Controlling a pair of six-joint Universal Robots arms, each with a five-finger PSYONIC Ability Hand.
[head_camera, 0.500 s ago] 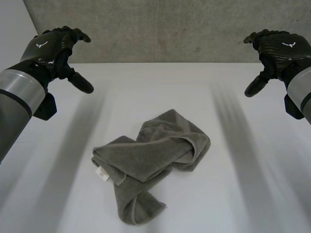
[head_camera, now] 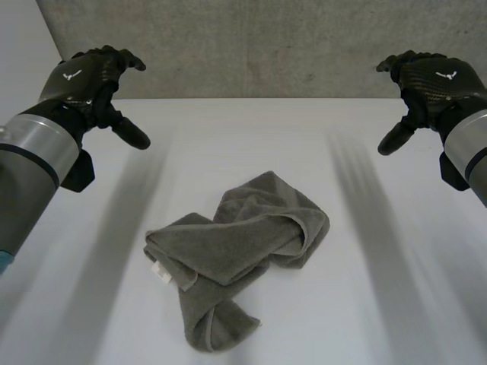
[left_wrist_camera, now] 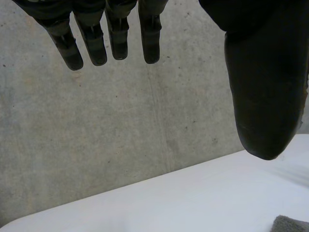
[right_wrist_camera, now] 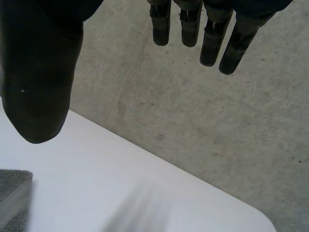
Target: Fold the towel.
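**Minor Inward Drift, No Contact Yet**

Compare with half a second back: find the left hand (head_camera: 84, 80) nudged slightly inward at 10 o'clock of the towel (head_camera: 243, 243), and the right hand (head_camera: 434, 80) likewise at 2 o'clock. Read both as released, with fingers relaxed, thumbs apart, grasping nothing, well clear of the worktop (head_camera: 228, 137). Find the towel unmoved, crumpled in a loose heap at worktop centre, white tag (head_camera: 160, 271) at its 8 o'clock edge. Treat folding as not begun; expect to spread the heap flat first, then find corners

It looks like a bare lab or test space. A plain white table (head_camera: 243, 144) ends at a rough grey concrete wall (head_camera: 251, 46) at twelve o'clock.
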